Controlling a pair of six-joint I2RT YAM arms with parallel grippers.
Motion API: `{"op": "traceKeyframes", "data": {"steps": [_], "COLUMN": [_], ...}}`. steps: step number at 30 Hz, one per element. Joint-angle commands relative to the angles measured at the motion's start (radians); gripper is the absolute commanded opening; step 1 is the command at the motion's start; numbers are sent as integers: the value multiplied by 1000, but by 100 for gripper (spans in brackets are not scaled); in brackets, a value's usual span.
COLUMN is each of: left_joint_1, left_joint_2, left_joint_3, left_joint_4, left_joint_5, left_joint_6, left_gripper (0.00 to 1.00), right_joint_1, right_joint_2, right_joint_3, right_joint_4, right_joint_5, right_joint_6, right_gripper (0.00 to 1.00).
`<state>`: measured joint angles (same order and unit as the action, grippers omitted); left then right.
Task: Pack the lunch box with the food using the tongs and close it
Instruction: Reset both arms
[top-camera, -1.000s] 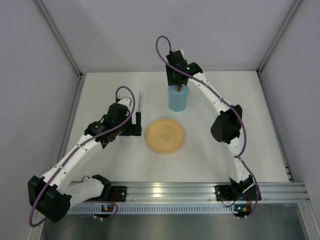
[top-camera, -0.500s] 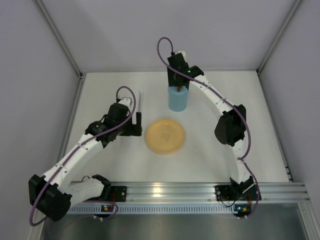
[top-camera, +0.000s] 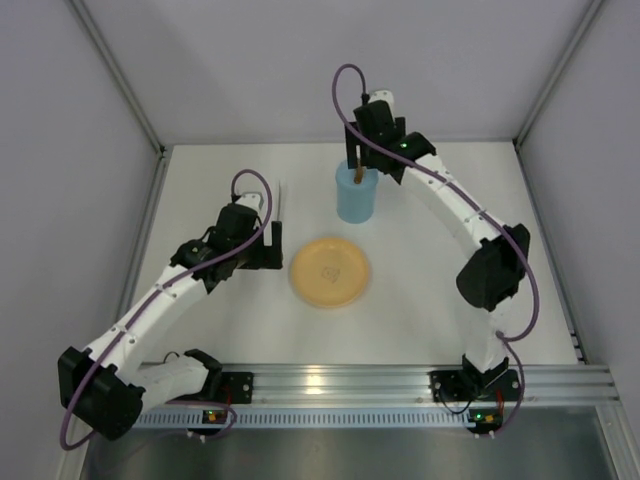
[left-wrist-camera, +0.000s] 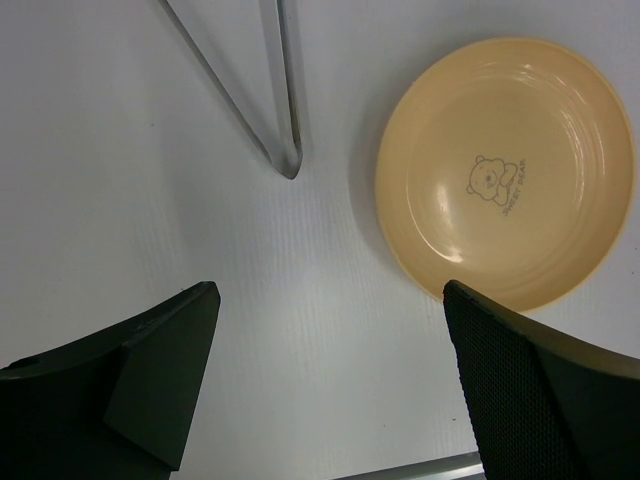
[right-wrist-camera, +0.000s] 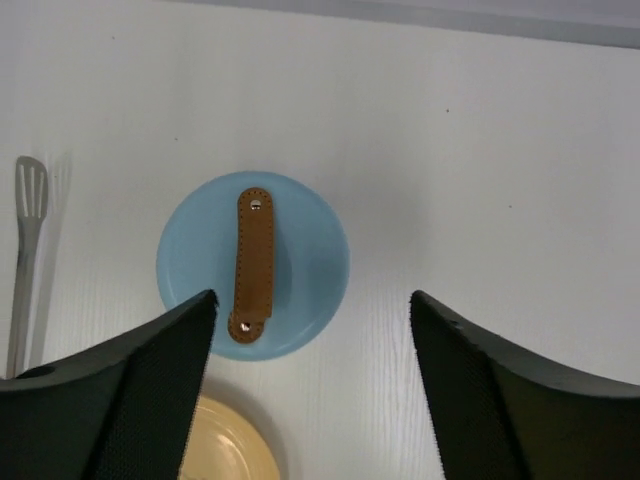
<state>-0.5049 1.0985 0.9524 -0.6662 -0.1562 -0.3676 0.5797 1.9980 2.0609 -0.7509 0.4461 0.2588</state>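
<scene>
The light-blue lunch box (top-camera: 356, 198) stands upright at the back of the table, with its lid (right-wrist-camera: 253, 265) on top and the brown tab (right-wrist-camera: 252, 262) across it. Above and just behind it hangs my right gripper (top-camera: 365, 158) (right-wrist-camera: 312, 300), open and holding nothing. The silver tongs (top-camera: 281, 205) (left-wrist-camera: 265, 100) lie flat on the table left of the lunch box. Just short of their joined end hovers my left gripper (top-camera: 271, 248) (left-wrist-camera: 328, 300), wide open and empty. The food is out of view.
A round yellow-orange plate (top-camera: 330, 271) (left-wrist-camera: 505, 170) with a bear print lies bare in the middle, right of my left gripper. White walls close the table on three sides. A metal rail (top-camera: 400, 385) runs along the near edge.
My right gripper has opened off the lid's brown tab and risen back and to the right. The lid stays on the lunch box. The left arm has not moved.
</scene>
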Motion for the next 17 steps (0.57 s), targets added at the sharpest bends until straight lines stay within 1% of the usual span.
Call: {"op": "traceKeyframes", "data": {"steps": [1, 2, 3, 4, 5, 6, 7, 8, 10, 11, 13, 17], "left_joint_1": [0, 0, 0, 0, 2, 2, 2, 0, 0, 0, 0, 0], "left_joint_2": [4, 8, 11, 14, 17, 18, 20, 18, 14, 11, 11, 17], "left_joint_3": [68, 84, 94, 101, 108, 117, 120, 123, 123, 121, 123, 137], "left_joint_4": [8, 8, 8, 5, 7, 8, 10, 8, 11, 17, 17, 20], "left_joint_5": [-31, -32, -36, -37, -36, -34, -34, -34, -36, -39, -40, -49], "left_joint_6": [-4, -7, -8, -11, -16, -19, -22, -31, -36, -39, -39, -39], "left_gripper": [98, 98, 98, 98, 98, 98, 98, 98, 98, 98, 98, 98], "right_joint_1": [3, 2, 2, 2, 0, 0, 0, 0, 0, 0, 0, 0], "right_joint_2": [-221, -257, -334, -378, -419, -508, -549, -623, -685, -727, -764, -846], "right_joint_3": [-68, -150, -200, -307, -362, -421, -530, -579, -698, -725, -796, -884], "right_joint_4": [111, 120, 142, 160, 180, 217, 237, 254, 284, 286, 289, 323], "right_joint_5": [55, 69, 77, 85, 101, 111, 117, 123, 123, 124, 129, 131], "right_joint_6": [-18, -15, -3, -1, 5, 19, 23, 29, 45, 46, 53, 71], "right_gripper": [83, 91, 96, 100, 99, 99, 99, 99, 99, 100, 99, 100]}}
